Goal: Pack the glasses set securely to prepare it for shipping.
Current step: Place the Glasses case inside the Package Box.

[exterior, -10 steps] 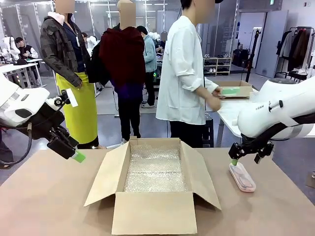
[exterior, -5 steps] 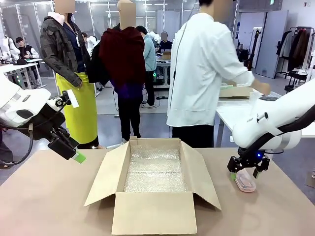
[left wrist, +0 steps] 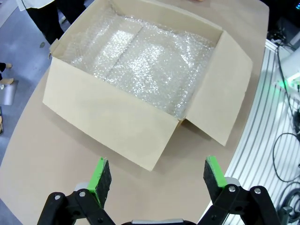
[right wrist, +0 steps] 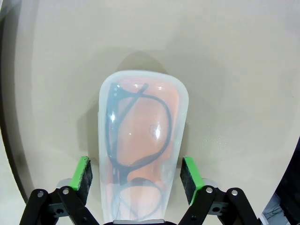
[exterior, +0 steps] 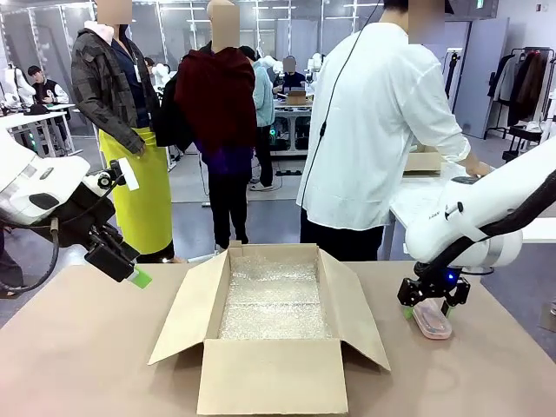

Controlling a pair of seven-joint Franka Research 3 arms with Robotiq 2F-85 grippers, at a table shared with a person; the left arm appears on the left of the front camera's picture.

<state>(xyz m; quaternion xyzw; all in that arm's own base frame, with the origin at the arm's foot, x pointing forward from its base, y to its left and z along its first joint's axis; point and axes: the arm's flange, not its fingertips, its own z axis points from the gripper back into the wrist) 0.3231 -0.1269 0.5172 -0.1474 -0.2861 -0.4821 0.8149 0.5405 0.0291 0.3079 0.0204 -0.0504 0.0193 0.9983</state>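
Glasses [right wrist: 114, 140] with a dark frame are being shown through the clear lid of the pink case [right wrist: 140, 140], which is lying flat on the table [exterior: 87, 365] close to its right edge, well apart from the cardboard box [exterior: 274, 373]. The case is being straddled by the right gripper [right wrist: 137, 172], which is being held low over it from above. One green pad [right wrist: 84, 172] is standing at each long side of the case. A thin gap is being left between each pad and the plastic, so the jaws are standing apart and the case is not being clamped. The box is sitting at the middle of the table, near the far edge, with its flaps spread outward, and its floor is being covered by bubble wrap [exterior: 274, 300]. The left gripper [exterior: 130, 271] is being held in the air above the left edge of the table, beside the box, with its fingers spread wide and nothing being carried between them. Beyond the far edge a person [exterior: 373, 130] in a white shirt is being seen from the back.
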